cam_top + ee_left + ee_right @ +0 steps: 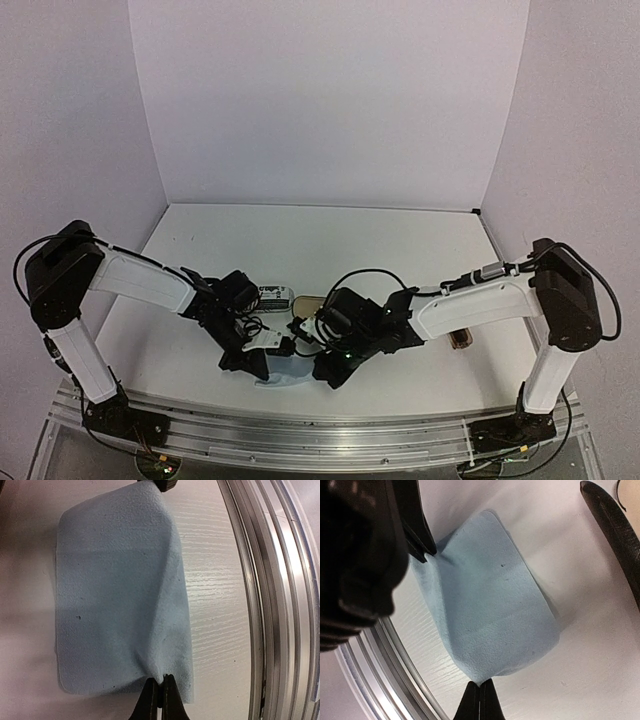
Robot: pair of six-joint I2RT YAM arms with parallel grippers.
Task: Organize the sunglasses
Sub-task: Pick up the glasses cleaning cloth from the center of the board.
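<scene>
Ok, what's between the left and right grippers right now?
Only the square light-blue cloth: the left gripper pinches one end, the right gripper the opposite end, with it creased between. Both wrist views show this.

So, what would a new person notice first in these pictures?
At the near edge of the table, the left hand and the right hand are each shut on the same light-blue cloth. It rises in a soft fold between them, just beside the metal rail.
</scene>
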